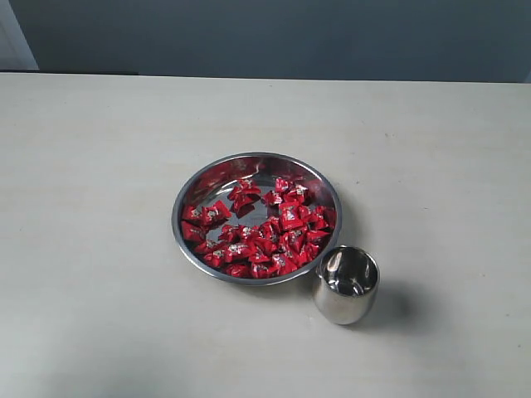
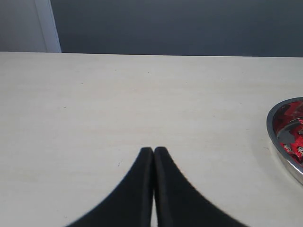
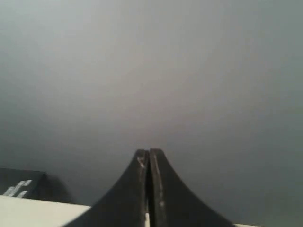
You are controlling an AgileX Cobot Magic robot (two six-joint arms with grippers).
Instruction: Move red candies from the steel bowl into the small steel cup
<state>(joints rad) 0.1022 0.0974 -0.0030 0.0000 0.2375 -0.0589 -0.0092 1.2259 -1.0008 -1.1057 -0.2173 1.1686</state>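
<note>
The steel bowl (image 1: 192,192) sits mid-table, wide and shallow, with many red candies (image 1: 265,232) heaped in its near half. The small steel cup (image 1: 346,284) stands upright just beside the bowl's near right rim; no candy shows inside it. Neither arm shows in the exterior view. In the left wrist view my left gripper (image 2: 154,149) is shut with nothing in it, over bare table, and the steel bowl's rim (image 2: 274,116) with a few red candies (image 2: 296,139) shows at the frame's edge. My right gripper (image 3: 149,151) is shut and empty, aimed at the grey wall.
The pale table (image 1: 99,207) runs back to a dark grey wall (image 1: 290,33). A dark object (image 3: 23,187) with white marks sits at the table's far edge in the right wrist view.
</note>
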